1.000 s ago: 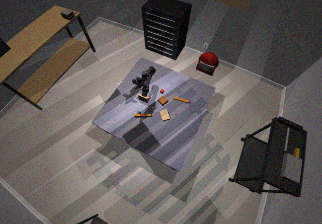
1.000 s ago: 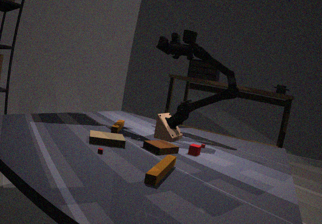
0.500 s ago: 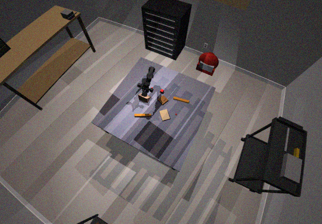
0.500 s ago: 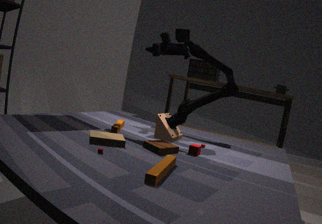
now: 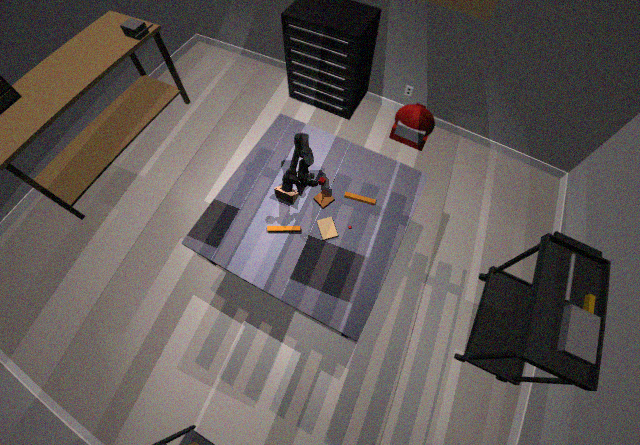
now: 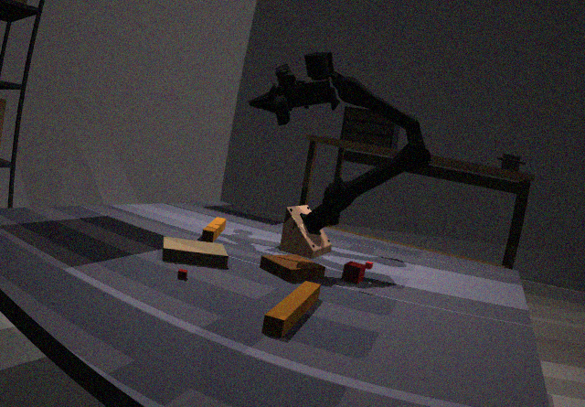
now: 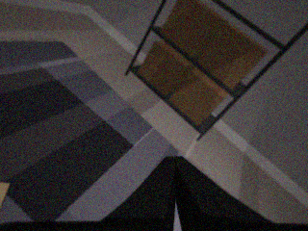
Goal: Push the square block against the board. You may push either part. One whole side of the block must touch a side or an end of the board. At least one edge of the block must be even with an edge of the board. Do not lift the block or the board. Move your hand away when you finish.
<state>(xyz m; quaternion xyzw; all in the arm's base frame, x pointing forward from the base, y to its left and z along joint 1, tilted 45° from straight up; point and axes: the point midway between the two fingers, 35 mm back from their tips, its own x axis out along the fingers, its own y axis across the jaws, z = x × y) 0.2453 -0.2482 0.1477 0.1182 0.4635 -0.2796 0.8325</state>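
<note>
Reference: bearings are read in the top view from the square block, 12 o'clock toward the upper edge.
Square block (image 5: 324, 200) (image 6: 292, 267): brown, lying flat on the surface (image 5: 382, 187) (image 6: 425, 337); board not in contact with it.
Red cube (image 5: 322, 180) (image 6: 353, 272): near the block, at 12 o'clock; in the exterior view a smaller red piece (image 6: 368, 264) shows beside it.
Claw (image 5: 300, 191) (image 6: 249, 102) (image 7: 173, 165): toward 12 o'clock, raised above the surface; fingers together, nothing between them.
Board (image 5: 327, 227) (image 6: 194, 252): pale, flat, at 6 o'clock; a gap separates it from the block, so no side contact.
Small red cube (image 5: 349, 227) (image 6: 182, 274): between 4 and 5 o'clock, beside the board, apart from it.
First orange bar (image 5: 360, 198) (image 6: 291, 309): 3 o'clock, lying flat.
Arm mount (image 5: 285, 194) (image 6: 293, 237): tan, 9 o'clock.
Second orange bar (image 5: 283, 229) (image 6: 214, 230): 8 o'clock, lying flat.
Red helmet-like item (image 5: 414, 118): between 1 and 2 o'clock, on the floor.
Drawer cabinet (image 5: 330, 52): black, 12 o'clock, well apart.
</note>
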